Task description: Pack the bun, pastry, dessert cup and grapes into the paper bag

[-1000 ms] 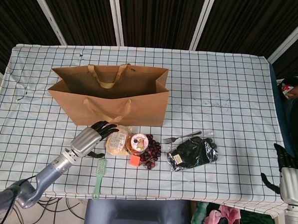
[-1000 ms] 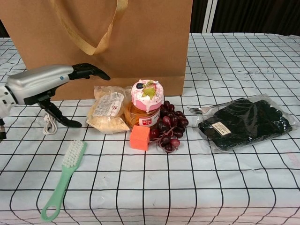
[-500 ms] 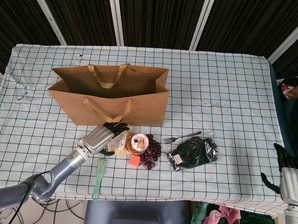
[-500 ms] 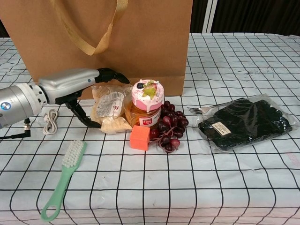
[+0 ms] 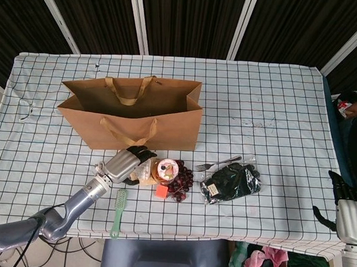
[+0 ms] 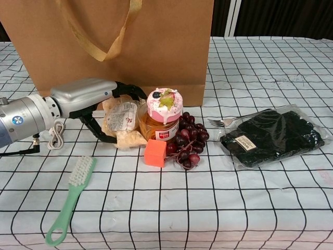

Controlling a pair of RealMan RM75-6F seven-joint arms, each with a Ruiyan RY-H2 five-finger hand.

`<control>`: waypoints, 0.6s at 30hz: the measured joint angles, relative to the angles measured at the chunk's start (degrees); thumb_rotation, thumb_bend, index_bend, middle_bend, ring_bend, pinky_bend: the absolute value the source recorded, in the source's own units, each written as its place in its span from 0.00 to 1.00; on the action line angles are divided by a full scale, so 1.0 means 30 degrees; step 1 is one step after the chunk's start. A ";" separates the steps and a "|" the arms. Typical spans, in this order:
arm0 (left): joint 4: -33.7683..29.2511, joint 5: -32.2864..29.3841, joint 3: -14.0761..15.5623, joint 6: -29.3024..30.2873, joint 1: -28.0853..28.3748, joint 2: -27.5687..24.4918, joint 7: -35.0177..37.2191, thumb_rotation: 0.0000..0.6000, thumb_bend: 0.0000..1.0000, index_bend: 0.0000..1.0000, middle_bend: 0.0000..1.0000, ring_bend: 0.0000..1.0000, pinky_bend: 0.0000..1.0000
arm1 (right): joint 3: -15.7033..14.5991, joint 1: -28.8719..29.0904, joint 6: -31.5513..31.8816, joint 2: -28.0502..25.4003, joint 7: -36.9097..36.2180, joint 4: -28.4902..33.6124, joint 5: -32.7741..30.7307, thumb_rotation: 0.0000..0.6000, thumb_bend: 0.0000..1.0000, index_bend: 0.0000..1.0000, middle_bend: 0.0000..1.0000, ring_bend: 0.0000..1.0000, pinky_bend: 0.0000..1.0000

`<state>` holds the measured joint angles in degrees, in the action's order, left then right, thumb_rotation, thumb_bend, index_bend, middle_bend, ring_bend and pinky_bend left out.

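now left robot hand (image 6: 91,101) around bun (image 6: 122,122), beside dessert cup (image 6: 162,112)

brown paper bag (image 5: 131,116) | pink-topped dessert cup (image 6: 163,113) | dark red grapes (image 6: 187,143) | mint-green brush (image 6: 70,199)

A checked tablecloth (image 5: 276,103) covers the table before dark slatted panels (image 5: 184,20).

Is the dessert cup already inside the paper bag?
No, the dessert cup stands on the table in front of the paper bag, beside the grapes.
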<state>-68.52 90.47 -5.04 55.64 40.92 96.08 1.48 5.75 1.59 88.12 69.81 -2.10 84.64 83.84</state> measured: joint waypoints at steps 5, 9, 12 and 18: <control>0.0167 -0.0256 0.0107 0.0099 -0.0015 0.0023 -0.0313 1.00 0.23 0.21 0.30 0.22 0.32 | -0.0001 -0.0004 -0.0028 -0.0026 -0.0056 0.0011 -0.0022 1.00 0.20 0.04 0.10 0.19 0.23; 0.0328 -0.0454 0.0130 0.0220 -0.0039 0.0134 -0.0429 1.00 0.29 0.25 0.36 0.28 0.39 | -0.0024 0.0013 -0.0092 -0.0038 -0.0087 0.0008 -0.0014 1.00 0.20 0.04 0.10 0.19 0.23; 0.0468 -0.0452 0.0116 0.0567 -0.0081 0.0280 -0.0375 1.00 0.32 0.29 0.39 0.32 0.44 | -0.0039 0.0021 -0.0126 -0.0070 -0.0140 0.0012 -0.0006 1.00 0.20 0.04 0.10 0.19 0.23; 0.0734 -0.0158 0.0145 0.1672 -0.0202 0.0481 -0.0045 1.00 0.32 0.30 0.41 0.34 0.46 | -0.0043 0.0013 -0.0106 -0.0118 -0.0219 0.0026 0.0018 1.00 0.20 0.04 0.10 0.19 0.23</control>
<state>-66.31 90.00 -4.61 60.66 40.31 97.52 1.35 5.62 1.62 87.80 69.46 -2.76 84.72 83.90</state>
